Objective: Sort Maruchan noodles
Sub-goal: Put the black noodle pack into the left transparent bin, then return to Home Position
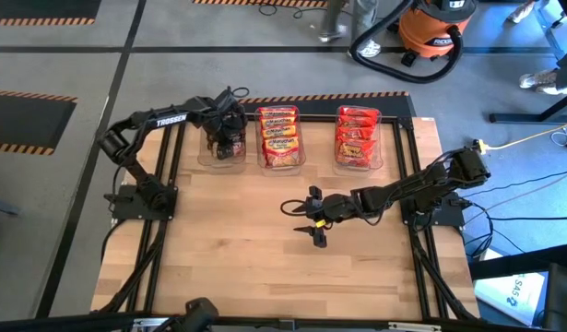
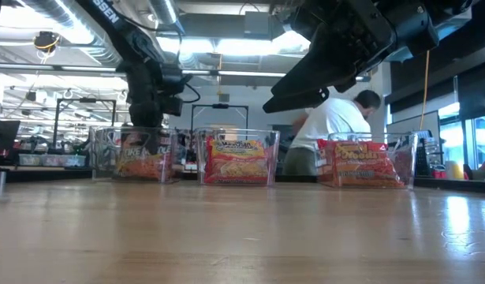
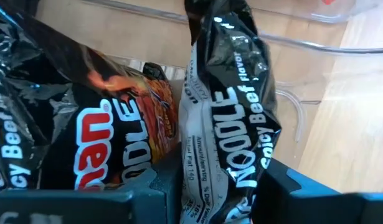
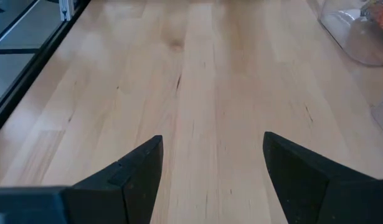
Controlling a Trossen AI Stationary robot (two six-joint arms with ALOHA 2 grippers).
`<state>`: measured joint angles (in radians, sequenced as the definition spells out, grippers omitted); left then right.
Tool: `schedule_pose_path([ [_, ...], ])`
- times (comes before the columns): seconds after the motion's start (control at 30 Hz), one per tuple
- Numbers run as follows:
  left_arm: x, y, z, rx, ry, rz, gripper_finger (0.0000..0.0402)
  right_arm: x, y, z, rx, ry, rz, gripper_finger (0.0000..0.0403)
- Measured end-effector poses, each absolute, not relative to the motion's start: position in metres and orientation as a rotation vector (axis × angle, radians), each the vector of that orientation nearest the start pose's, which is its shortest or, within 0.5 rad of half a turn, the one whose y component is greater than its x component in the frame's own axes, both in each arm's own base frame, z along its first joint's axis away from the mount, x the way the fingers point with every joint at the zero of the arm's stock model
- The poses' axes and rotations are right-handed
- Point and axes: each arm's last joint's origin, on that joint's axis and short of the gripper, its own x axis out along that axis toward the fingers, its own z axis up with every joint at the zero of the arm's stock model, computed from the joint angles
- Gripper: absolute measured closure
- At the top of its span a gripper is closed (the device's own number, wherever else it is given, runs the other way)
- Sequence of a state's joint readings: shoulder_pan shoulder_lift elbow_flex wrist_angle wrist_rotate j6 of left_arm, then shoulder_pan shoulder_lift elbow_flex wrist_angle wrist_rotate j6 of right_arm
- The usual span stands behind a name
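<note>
We are reaching our left gripper (image 1: 230,136) down into the leftmost clear tub (image 1: 206,159), the one collecting the dark packets. Its jaws are straddling a black Spicy Beef packet (image 3: 225,118), which is standing on edge between them. Whether they are pinching it or letting it go we cannot tell, since the wrist view is cut off just where the jaws meet the wrapper. Another black packet (image 3: 104,143) is lying just beside it in the same tub — we judge the upright one is being tucked in alongside its kind.

The sorting is looking nearly finished. The middle tub (image 1: 304,159) is holding the orange-yellow packets (image 1: 280,138) in a stack, and the right tub (image 1: 380,157) is holding the red packets (image 1: 356,138) — one colour per tub, which is the reason for three containers set side by side along the far edge of the wooden surface (image 1: 265,249).

Our right gripper (image 1: 316,221) is waiting over the bare middle of the surface, jaws apart and holding nothing, kept well clear of the tubs so the left arm has room. No loose packets are showing on the surface.
</note>
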<state>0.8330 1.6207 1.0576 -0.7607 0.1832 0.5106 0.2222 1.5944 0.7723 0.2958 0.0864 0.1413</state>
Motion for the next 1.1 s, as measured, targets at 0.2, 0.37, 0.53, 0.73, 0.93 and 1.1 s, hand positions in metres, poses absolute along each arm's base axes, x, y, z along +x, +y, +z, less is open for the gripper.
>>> schedule_pose_path([
  [0.2, 0.203, 0.216, 0.192, -0.214, 1.262, 0.240, 0.0240, 0.313, 0.068, 0.180, 0.057, 0.528, 0.096, 0.0150],
  [0.37, 0.203, 0.215, 0.194, -0.214, 1.296, 0.288, 0.0213, 0.313, 0.068, 0.180, 0.057, 0.528, 0.096, 0.0150],
  [0.53, 0.207, 0.214, 0.205, -0.143, 1.363, 0.351, 0.0209, 0.313, 0.068, 0.180, 0.057, 0.528, 0.096, 0.0150],
  [0.73, 0.207, 0.214, 0.228, -0.105, 1.301, 0.386, 0.0211, 0.313, 0.068, 0.180, 0.056, 0.528, 0.095, 0.0150],
  [0.93, 0.205, 0.200, 0.268, -0.072, 1.173, 0.426, 0.0211, 0.313, 0.068, 0.180, 0.057, 0.528, 0.096, 0.0150],
  [1.1, 0.203, 0.182, 0.300, -0.082, 0.995, 0.506, 0.0211, 0.313, 0.068, 0.180, 0.064, 0.528, 0.094, 0.0150],
])
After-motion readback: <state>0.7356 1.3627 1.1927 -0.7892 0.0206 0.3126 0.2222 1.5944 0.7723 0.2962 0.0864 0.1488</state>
